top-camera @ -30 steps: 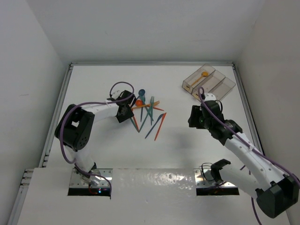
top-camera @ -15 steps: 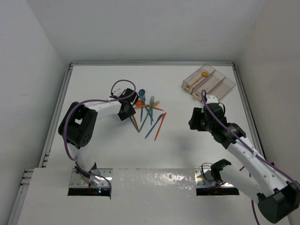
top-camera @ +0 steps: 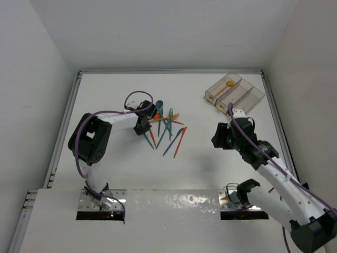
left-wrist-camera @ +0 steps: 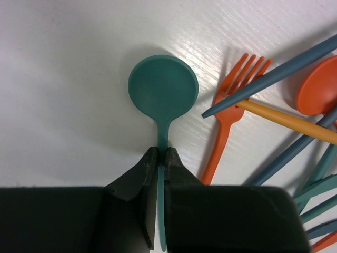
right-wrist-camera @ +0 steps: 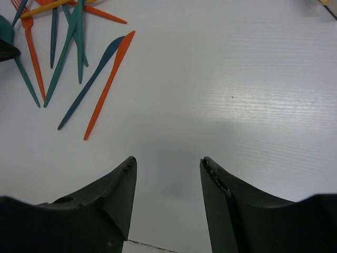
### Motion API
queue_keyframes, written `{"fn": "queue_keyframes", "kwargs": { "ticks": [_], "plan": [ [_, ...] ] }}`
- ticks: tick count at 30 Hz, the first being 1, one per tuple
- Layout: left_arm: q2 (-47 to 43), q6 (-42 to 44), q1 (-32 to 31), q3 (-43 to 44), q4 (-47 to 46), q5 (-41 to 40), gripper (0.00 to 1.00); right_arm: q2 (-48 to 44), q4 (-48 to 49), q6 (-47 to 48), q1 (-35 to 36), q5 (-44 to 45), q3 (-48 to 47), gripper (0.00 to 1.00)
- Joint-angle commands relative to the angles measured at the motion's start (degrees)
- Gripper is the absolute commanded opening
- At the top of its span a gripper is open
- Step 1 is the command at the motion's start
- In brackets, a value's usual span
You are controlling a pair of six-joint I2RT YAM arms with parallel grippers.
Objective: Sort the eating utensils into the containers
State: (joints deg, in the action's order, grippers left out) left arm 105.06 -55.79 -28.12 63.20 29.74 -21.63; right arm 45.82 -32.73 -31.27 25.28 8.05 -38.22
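Note:
A pile of teal, blue, orange and red plastic utensils (top-camera: pixel 167 129) lies left of the table's middle. My left gripper (top-camera: pixel 142 126) (left-wrist-camera: pixel 162 153) is shut on the handle of a teal spoon (left-wrist-camera: pixel 163 89) at the pile's left edge; its round bowl rests on the table beyond the fingertips. An orange fork (left-wrist-camera: pixel 227 113) lies just right of it. My right gripper (top-camera: pixel 217 138) (right-wrist-camera: pixel 167 164) is open and empty over bare table, right of the pile. The joined clear bins (top-camera: pixel 235 94) stand at the back right, with one orange spoon (top-camera: pixel 226 87) in the left bin.
A blue knife (right-wrist-camera: pixel 89 84) and an orange knife (right-wrist-camera: pixel 109 79) lie at the pile's near right edge. A raised rim (top-camera: pixel 171 71) borders the table, with white walls around it.
My left gripper has closed at the pile's left edge. My right arm has barely moved.

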Motion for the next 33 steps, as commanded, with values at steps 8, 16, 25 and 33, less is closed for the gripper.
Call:
{"fn": "queue_keyframes", "kwargs": {
  "ticks": [8, 16, 25, 33],
  "plan": [
    [-9.05, 1.37, -0.45, -1.41, 7.01, -7.2, 0.0, -1.0, -0.23, -0.2, 0.21, -7.87, -1.42, 0.53],
    [-27.25, 10.08, -0.45, -5.72, -8.54, 7.18, 0.0, 5.14, 5.38, 1.56, 0.21, -22.1, -6.95, 0.65],
    [-27.19, 11.49, -1.41, -1.94, -15.76, 21.36, 0.0, 21.14, 15.58, -0.46, 7.85, -24.23, -17.23, 0.67],
    [-21.48, 12.9, -4.05, 7.55, -10.05, 21.36, 0.0, 35.9, 19.98, -1.69, 12.86, -18.96, -26.99, 0.61]
  ]
}}
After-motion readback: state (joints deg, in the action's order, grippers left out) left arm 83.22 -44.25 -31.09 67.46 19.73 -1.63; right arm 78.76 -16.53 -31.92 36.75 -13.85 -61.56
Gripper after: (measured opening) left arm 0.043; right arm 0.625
